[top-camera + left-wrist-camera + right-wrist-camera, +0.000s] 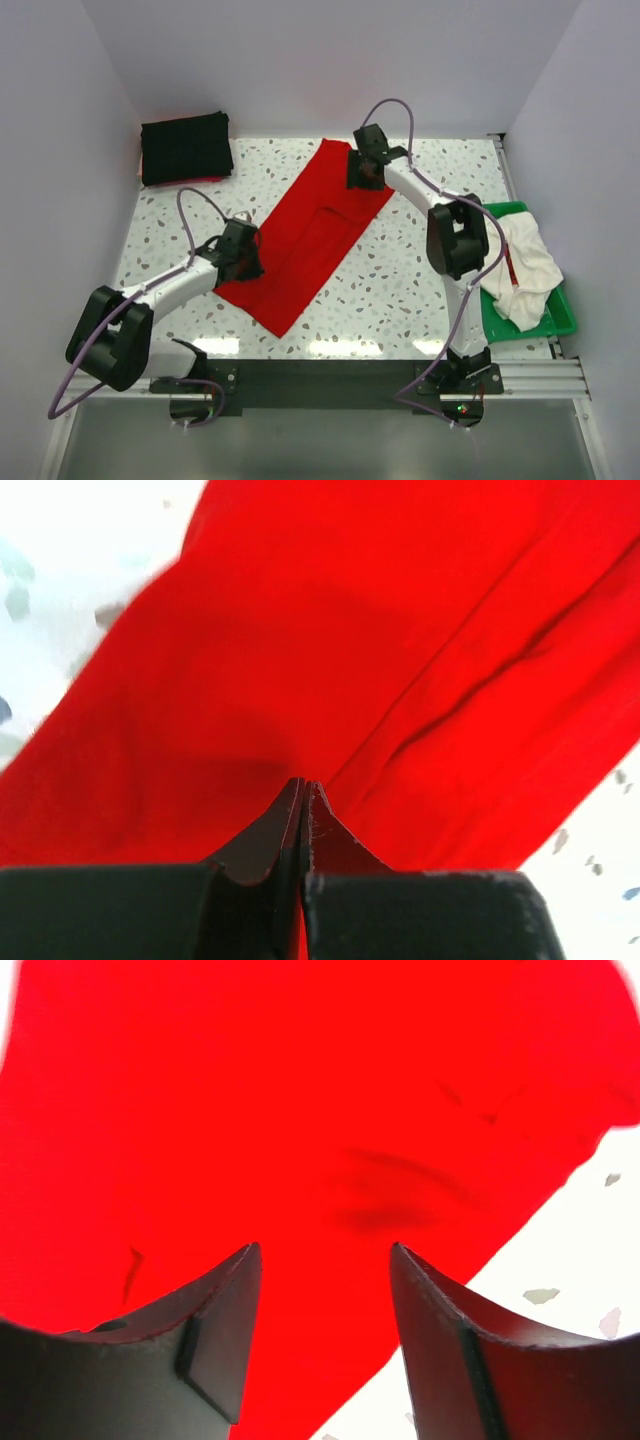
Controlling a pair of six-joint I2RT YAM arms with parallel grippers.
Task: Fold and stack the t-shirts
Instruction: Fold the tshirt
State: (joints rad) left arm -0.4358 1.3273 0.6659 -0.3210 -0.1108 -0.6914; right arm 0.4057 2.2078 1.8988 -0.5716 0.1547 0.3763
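The plain bright red cloth t-shirt (310, 235) (350, 660) (300, 1110), folded into a long strip, is laid diagonally across the speckled white table (420, 290). The left gripper (243, 252) (305, 790) is seen closed at the strip's near left edge, though a pinch on cloth cannot be confirmed. The right gripper (365, 172) (322, 1252) is seen with jaws apart over the far end.

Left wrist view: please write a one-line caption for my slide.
Left gripper shut, tips over the red t-shirt lying on the speckled table.
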